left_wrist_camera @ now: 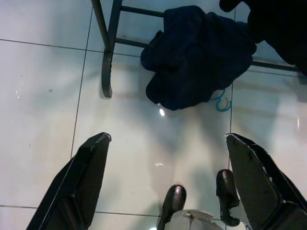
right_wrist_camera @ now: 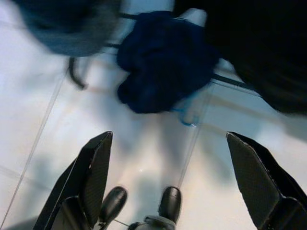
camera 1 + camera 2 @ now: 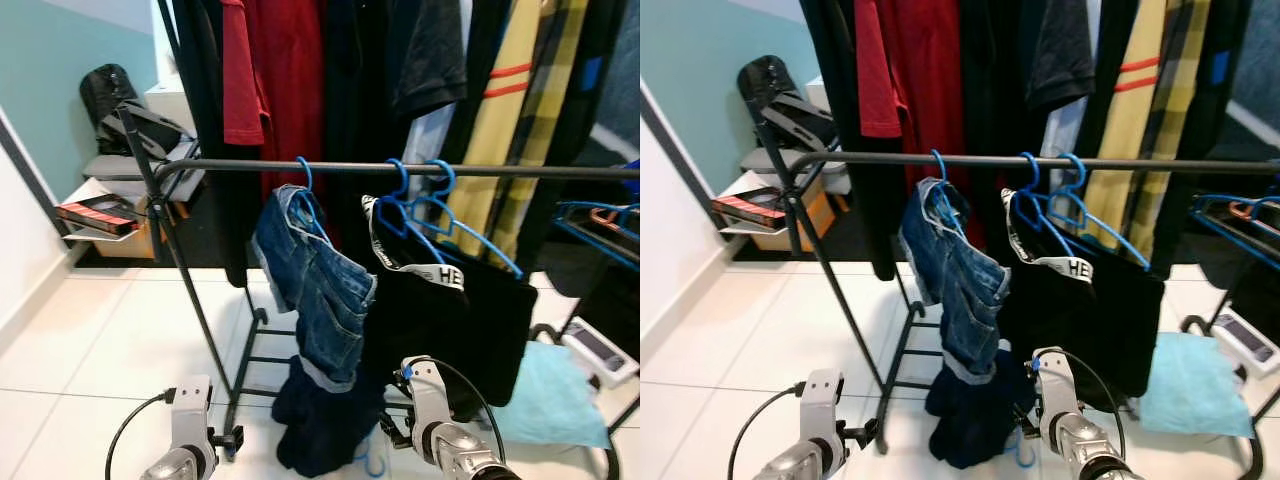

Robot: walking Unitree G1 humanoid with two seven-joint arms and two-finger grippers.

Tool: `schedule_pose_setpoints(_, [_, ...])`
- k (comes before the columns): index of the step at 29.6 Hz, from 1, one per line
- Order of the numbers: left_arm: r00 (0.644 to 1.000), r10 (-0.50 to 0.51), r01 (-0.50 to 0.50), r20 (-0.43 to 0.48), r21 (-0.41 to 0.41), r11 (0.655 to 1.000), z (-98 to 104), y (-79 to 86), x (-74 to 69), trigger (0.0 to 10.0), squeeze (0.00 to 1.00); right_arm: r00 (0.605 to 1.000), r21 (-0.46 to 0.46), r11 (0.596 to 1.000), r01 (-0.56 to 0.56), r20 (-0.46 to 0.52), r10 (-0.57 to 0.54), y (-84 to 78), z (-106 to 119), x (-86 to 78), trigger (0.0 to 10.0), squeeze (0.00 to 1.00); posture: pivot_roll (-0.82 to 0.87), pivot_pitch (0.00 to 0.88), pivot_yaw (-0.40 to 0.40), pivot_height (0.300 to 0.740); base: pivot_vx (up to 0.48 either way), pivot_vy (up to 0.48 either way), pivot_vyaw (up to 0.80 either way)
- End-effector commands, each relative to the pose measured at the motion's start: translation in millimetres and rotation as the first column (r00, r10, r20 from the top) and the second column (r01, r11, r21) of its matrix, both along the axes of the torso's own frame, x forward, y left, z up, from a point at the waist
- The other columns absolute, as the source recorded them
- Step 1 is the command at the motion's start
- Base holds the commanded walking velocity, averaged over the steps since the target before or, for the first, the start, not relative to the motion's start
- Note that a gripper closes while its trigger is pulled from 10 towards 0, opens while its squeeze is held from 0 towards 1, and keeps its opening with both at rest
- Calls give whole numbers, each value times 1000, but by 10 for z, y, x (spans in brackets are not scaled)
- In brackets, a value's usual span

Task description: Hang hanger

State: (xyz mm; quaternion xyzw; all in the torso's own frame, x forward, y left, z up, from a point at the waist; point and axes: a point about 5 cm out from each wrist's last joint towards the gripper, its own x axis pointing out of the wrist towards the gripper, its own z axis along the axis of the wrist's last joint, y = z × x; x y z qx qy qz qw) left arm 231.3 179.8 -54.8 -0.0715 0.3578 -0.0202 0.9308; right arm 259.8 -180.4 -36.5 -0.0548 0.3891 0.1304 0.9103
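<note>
Looking down from the head camera, we see both of our arms at the bottom edge of the frame, low over the white tiled floor (image 3: 90, 350). Our left gripper (image 1: 165, 187) hangs with its two black fingers spread wide apart and nothing between them. Our right gripper (image 2: 168, 184) is the same: fingers wide open, empty, though its wrist view is blurred.

Just beyond them, at the bottom centre of the frame, a dark blue garment (image 3: 325, 415) lies crumpled on the tiles against the foot of the clothes rack. A small blue hanger (image 1: 221, 100) pokes out from under it; we can see only its hook, resting on the floor beside the heap.

Above the heap, in the middle of the frame, the black rail (image 3: 250, 167) of the rack runs across from left to right. A pair of denim shorts (image 3: 315, 275) hangs from it on a blue hanger hook. To the right of the shorts, two more blue hangers (image 3: 440, 210) hook over the rail, carrying a black garment (image 3: 450, 320) with a white lettered band.

A light blue cloth (image 3: 555, 395) lies on the floor at lower right. Farther back, red, black and yellow striped clothes fill the top of the frame, and a black bag (image 3: 105, 90) sits at upper left.
</note>
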Motion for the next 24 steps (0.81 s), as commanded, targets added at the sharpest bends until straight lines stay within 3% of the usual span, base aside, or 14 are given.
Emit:
schedule_pose_setpoints(1, [1000, 0, 0, -20, 7, 1000, -37, 32, -62, 10000, 0, 992, 13, 992, -129, 5, 129, -166, 88, 31, 10000, 0, -117, 0, 55, 740, 0, 0, 0])
schedule_pose_setpoints(2, [1000, 0, 0, -20, 7, 1000, -37, 32, -62, 10000, 0, 992, 13, 992, -129, 5, 129, -166, 88, 31, 10000, 0, -117, 0, 55, 740, 0, 0, 0])
schedule_pose_setpoints(5, [1000, -11, 11, -18, 10, 1000, -47, 25, -82, 10000, 0, 953, 168, 939, -299, 0, 303, -543, 298, -16, 10000, 0, -118, 0, 48, 740, 0, 0, 0])
schedule_pose_setpoints(6, [1000, -11, 11, -18, 10, 1000, -47, 25, -82, 10000, 0, 953, 168, 939, -299, 0, 303, -543, 298, -16, 10000, 0, -118, 0, 48, 740, 0, 0, 0])
schedule_pose_setpoints(9, [999, 31, -31, -6, -34, 999, -57, 17, -105, 10000, 0, 900, 280, 864, -419, 0, 436, -739, 479, -126, 10000, 0, -117, 0, 52, 740, 0, 0, 0])
schedule_pose_setpoints(11, [999, 40, -40, -3, -47, 998, -58, 16, -109, 10000, 0, 892, 304, 847, -436, 23, 451, -773, 557, -133, 10000, 0, -118, 0, 53, 740, 0, 0, 0])
schedule_pose_setpoints(13, [999, 40, -40, -3, -47, 998, -58, 16, -109, 10000, 0, 892, 304, 847, -436, 23, 451, -773, 557, -133, 10000, 0, -118, 0, 53, 740, 0, 0, 0])
schedule_pose_setpoints(15, [999, 39, -39, -3, -57, 998, -59, 25, -115, 10000, 0, 867, 363, 789, -497, 156, 474, -759, 834, -154, 10000, 0, -113, 0, 61, 740, 0, 0, 0])
schedule_pose_setpoints(16, [999, 39, -39, -3, -57, 998, -59, 25, -115, 10000, 0, 867, 363, 789, -497, 156, 474, -759, 834, -154, 10000, 0, -113, 0, 61, 740, 0, 0, 0])
schedule_pose_setpoints(18, [999, 48, -48, 4, -85, 995, -56, 30, -118, 10000, 0, 804, 420, 686, -595, 308, 509, -654, 1159, -187, 10000, 0, -114, 0, 63, 740, 0, 0, 0])
schedule_pose_setpoints(19, [999, 48, -48, 4, -85, 995, -56, 30, -118, 10000, 0, 804, 420, 686, -595, 308, 509, -654, 1159, -187, 10000, 0, -114, 0, 63, 740, 0, 0, 0])
schedule_pose_setpoints(21, [998, 54, -51, 16, -123, 991, -51, 27, -121, 10000, 0, 728, 430, 588, -685, 425, 538, -528, 1434, -214, 10000, 0, -119, 0, 65, 740, 0, 0, 0])
schedule_pose_setpoints(22, [998, 54, -51, 16, -123, 991, -51, 27, -121, 10000, 0, 728, 430, 588, -685, 425, 538, -528, 1434, -214, 10000, 0, -119, 0, 65, 740, 0, 0, 0])
schedule_pose_setpoints(24, [998, 48, -44, 27, -151, 988, -46, 18, -122, 10000, 0, 672, 435, 513, -740, 522, 526, -427, 1665, -206, 10000, 0, -124, 0, 67, 740, 0, 0, 0])
